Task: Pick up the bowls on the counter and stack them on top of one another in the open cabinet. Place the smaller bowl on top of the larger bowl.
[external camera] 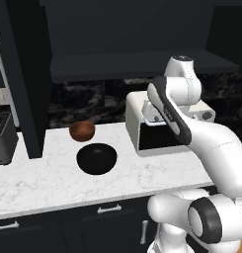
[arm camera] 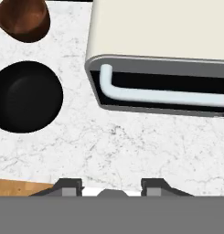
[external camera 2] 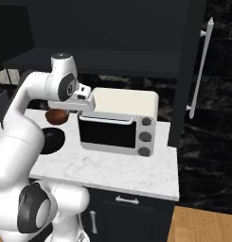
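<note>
Standing on the counter [external camera 2: 112, 172], toward its back edge and right of centre — a cream toaster oven [external camera 2: 120, 120] with a dark glass door and three knobs down its right side. Left of the oven, near the counter's back edge, the smaller bowl [external camera 2: 56, 117], partly covered by the white arm [external camera 2: 22, 118]. Closer to the front, at the left, the larger bowl [external camera 2: 53, 141], half hidden behind the arm. Above — the open cabinet [external camera 2: 112, 66], dark. Gripper hidden behind the wrist.
</note>
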